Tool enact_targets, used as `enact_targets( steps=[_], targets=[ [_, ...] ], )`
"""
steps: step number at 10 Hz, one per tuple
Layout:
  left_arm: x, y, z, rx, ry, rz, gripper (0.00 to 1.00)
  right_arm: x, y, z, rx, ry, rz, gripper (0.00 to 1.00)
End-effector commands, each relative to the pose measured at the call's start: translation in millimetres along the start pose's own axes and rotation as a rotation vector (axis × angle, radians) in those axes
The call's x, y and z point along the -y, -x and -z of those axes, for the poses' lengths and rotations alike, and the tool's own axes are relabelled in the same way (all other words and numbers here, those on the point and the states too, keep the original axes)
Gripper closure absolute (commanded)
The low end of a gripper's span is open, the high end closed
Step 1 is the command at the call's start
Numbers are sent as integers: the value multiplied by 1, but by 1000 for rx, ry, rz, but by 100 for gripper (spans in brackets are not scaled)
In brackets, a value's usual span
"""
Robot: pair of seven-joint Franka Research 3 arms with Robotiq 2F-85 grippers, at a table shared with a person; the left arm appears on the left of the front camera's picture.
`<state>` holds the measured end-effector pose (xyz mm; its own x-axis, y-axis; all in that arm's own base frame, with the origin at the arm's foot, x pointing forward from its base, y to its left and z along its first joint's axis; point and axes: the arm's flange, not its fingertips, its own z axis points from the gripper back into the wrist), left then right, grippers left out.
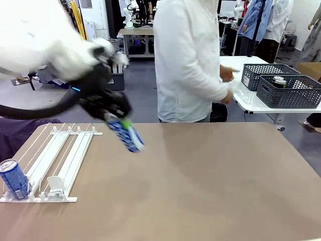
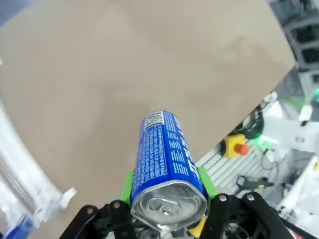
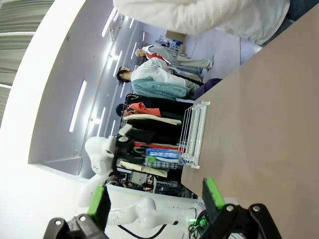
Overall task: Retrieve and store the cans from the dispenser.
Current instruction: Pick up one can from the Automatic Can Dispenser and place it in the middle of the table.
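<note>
My left gripper (image 1: 120,123) is shut on a blue can (image 1: 129,136) with white lettering and holds it tilted in the air, just right of the dispenser's far end. In the left wrist view the same blue can (image 2: 163,154) sits between the green pads (image 2: 128,185), silver top toward the camera. The dispenser (image 1: 60,158), a flat white rack of railed lanes, lies at the table's left. A second blue can (image 1: 14,179) stands upright at its near left end. My right gripper (image 3: 155,199) is open with nothing between its fingers, and the dispenser (image 3: 193,133) lies far off beyond it.
A person in a white top stands at the far side of the brown table (image 1: 210,181). Two dark lattice baskets (image 1: 290,93) sit on a white side table at the far right; one holds a can (image 1: 279,81). The table's middle and right are bare.
</note>
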<state>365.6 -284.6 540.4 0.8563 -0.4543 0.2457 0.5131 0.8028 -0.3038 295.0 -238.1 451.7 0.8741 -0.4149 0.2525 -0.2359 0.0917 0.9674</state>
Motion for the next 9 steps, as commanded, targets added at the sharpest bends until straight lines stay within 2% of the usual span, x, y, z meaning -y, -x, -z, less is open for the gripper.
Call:
enact_targets(
  steps=[1,3,5,9],
  targets=[
    [17,-51,51,-111,-126,82,100,-2,1,-1,-15,7,-7,0],
    [30,-56,93,-130,-165,103,100,-2,1,-1,-15,7,-7,0],
    [33,-56,124,-93,-247,94,100,-2,1,-1,-15,7,-7,0],
    [37,-73,158,-122,-291,84,100,-2,1,-1,-15,7,-7,0]
  ],
)
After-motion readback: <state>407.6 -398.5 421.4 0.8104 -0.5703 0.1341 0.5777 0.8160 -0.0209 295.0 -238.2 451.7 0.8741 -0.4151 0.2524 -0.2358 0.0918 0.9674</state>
